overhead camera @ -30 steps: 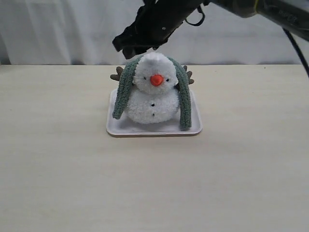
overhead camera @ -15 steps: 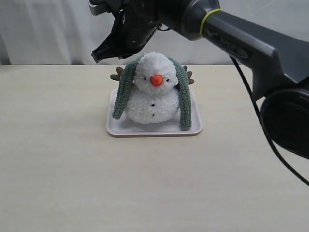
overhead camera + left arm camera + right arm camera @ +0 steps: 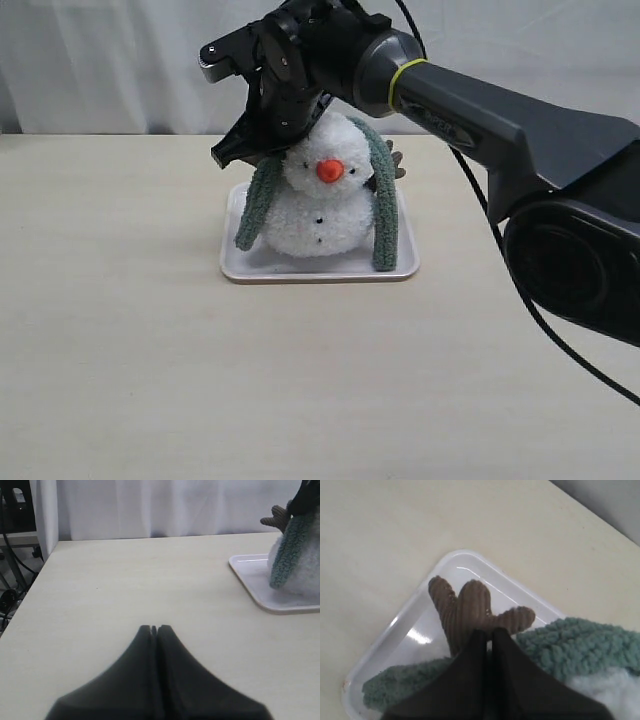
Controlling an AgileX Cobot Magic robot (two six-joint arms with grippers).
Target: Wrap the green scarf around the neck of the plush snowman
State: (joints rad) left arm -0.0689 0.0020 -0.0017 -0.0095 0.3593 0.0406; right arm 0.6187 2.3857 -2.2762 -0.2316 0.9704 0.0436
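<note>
The plush snowman [image 3: 318, 208] stands on a white tray [image 3: 300, 272]. The green scarf [image 3: 258, 205] lies over the back of its neck, and both ends hang down its front, the other end [image 3: 385, 222] on the right. My right gripper [image 3: 236, 152] reaches across and sits shut at the snowman's right shoulder. In the right wrist view its tips [image 3: 489, 632] rest against the brown twig arm [image 3: 462, 607], beside the scarf [image 3: 580, 645], with nothing seen between them. My left gripper [image 3: 154, 628] is shut and empty over bare table, away from the tray [image 3: 250, 577].
A white curtain hangs behind the table's far edge. The right arm's dark links [image 3: 480, 110] stretch over the right half of the table. Pale tabletop [image 3: 300, 380] lies in front of the tray and on both sides.
The right gripper came down from above the snowman's head to its right shoulder, now covering the right twig arm. The snowman's head shifted slightly to the right.
</note>
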